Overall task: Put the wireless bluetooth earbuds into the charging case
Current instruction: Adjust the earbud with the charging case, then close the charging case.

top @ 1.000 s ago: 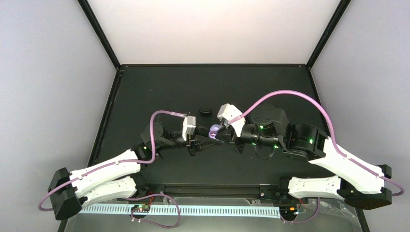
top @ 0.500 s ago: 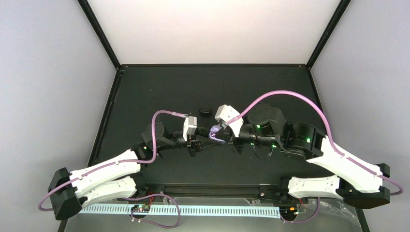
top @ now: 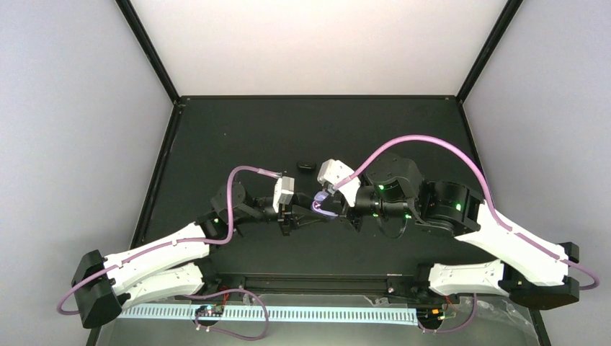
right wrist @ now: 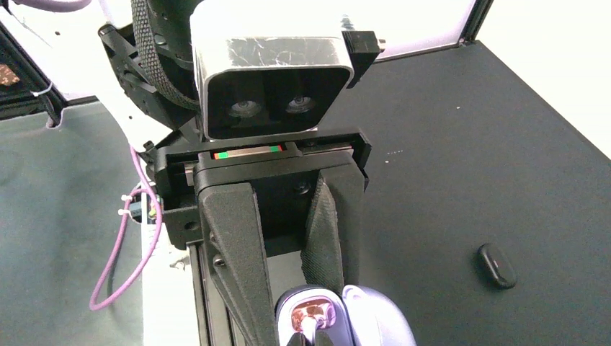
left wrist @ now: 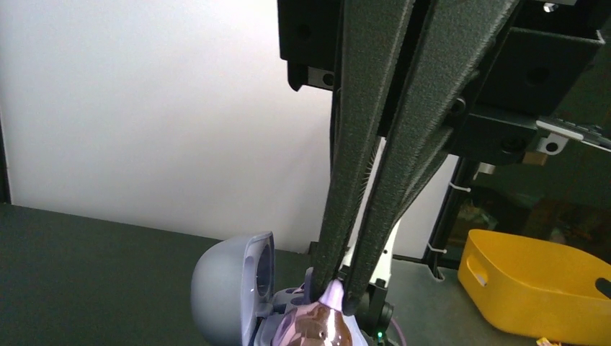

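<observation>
My right gripper (right wrist: pixel 295 306) is shut on the purple charging case (right wrist: pixel 339 317) and holds it above the table with its lid (right wrist: pixel 378 321) swung open. A purple-pink earbud (right wrist: pixel 311 311) sits at a socket of the case. My left gripper (left wrist: pixel 337 288) is shut on the earbud's stem (left wrist: pixel 333 294), the glossy bud body (left wrist: pixel 317 328) below it and the open lid (left wrist: pixel 230 288) to its left. In the top view the left gripper (top: pixel 313 212) and the right gripper (top: pixel 334 209) meet at the case (top: pixel 323 205) at mid-table.
A small black oval object (top: pixel 307 166) lies on the black table behind the grippers; it also shows in the right wrist view (right wrist: pixel 496 265). A yellow bin (left wrist: pixel 533 288) stands off the table. Black frame posts rise at the table's back corners.
My right gripper has moved a little left and nearer with the case, closing on the left gripper's tips. The left arm has hardly moved.
</observation>
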Tool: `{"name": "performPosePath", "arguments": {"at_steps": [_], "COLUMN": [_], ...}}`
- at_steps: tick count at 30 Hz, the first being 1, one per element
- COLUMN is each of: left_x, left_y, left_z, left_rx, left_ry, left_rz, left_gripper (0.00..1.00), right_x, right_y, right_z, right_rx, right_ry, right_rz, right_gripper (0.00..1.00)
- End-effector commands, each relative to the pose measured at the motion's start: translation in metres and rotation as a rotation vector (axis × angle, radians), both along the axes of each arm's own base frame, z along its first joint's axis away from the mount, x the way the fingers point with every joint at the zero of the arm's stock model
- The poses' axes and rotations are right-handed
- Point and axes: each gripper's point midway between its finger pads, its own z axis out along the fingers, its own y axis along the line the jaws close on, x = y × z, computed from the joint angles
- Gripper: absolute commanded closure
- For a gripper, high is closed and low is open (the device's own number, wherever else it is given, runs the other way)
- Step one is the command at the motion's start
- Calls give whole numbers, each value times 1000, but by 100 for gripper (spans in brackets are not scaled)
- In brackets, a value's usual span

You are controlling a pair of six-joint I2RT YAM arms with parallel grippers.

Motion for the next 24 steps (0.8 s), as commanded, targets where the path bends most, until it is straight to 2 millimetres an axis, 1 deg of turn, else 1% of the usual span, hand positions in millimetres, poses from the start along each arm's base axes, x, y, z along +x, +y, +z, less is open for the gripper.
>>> {"name": "performPosePath", "arguments": {"at_steps": [1, 7, 10, 11, 12, 17, 21, 23, 24], "left_x": [-19, -22, -21, -20, -18, -8, -4, -4, -4], "left_y": [5, 6, 6, 6, 6, 5, 3, 3, 3], "left_z": [37, 40, 39, 37, 36, 24, 18, 17, 17], "left_rx": [-88, -94, -92, -88, -85, -62, -49, -46, -47], "left_ry": [-90, -100, -102, -99, -98, -77, -67, -65, -64], "left_rz": [-78, -91, -81, -75, -66, -13, 5, 6, 6], "left_gripper": [98, 99, 98, 98, 98, 99, 98, 98, 98], "right_x": [-2, -2, -3, -4, -5, -15, -20, -16, -10], "right_y": [4, 10, 10, 8, 6, -3, -13, -22, -28], "right_z": [-9, -14, -8, -1, 5, 42, 69, 83, 88], "right_rx": [-39, -51, -32, -10, 14, 120, 193, 237, 256], "right_ry": [21, 42, 42, 36, 32, 26, 18, -12, -32], "right_rz": [19, 27, 31, 31, 29, 50, 50, 13, -31], "right_gripper": [99, 99, 99, 99, 96, 80, 75, 73, 72]}}
